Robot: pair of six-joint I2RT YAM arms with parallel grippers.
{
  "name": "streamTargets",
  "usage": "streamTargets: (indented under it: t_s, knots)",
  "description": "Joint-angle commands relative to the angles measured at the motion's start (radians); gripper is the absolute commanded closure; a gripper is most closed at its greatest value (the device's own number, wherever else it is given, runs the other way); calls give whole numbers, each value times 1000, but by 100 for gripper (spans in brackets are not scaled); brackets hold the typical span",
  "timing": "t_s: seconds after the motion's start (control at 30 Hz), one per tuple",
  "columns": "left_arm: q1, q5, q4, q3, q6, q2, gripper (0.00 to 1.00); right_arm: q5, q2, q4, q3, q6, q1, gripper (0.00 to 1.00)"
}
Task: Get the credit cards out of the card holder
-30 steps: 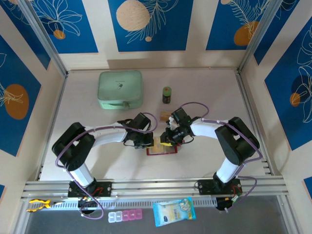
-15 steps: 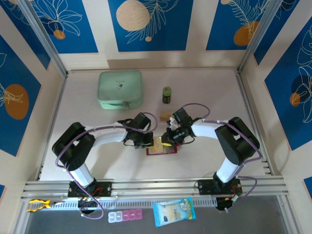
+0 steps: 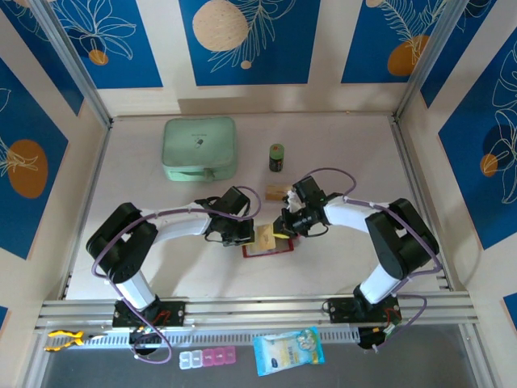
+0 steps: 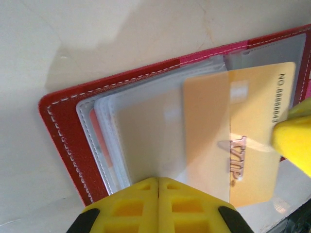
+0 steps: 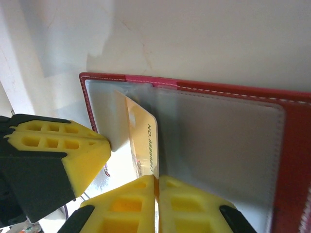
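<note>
Table [image 3: 339,145] | card holder [image 4: 60,131] open | right hand [image 5: 156,180] pinching yellow card [image 5: 143,133]

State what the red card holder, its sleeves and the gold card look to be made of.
The card holder: leather or imitation leather, matte red, with pale stitching along the edge. The sleeves: thin soft plastic, clear to slightly frosted; the card shows through. The gold card: stiff plastic, likely, with a smooth sheen, printed number and VIP lettering.

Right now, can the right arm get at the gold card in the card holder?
Likely yes: the right gripper is shut on the gold card, partly out of its clear sleeve; the left gripper, shut, leaves that end free.
</note>
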Motion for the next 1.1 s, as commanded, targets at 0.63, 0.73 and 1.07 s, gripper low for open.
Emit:
streamTargets:
  t_s: [0.63, 0.73, 1.07]
  knots:
    - [-6, -6, -35, 7, 5, 8, 98, 150, -54, -264, 105, -177, -6, 94]
    - [-5, -5, -31, 3, 5, 6, 98, 152, -53, -266, 112, -172, 2, 94]
    - [-6, 1, -19, 3, 4, 11, 97, 114, -55, -238, 112, -100, 43, 87]
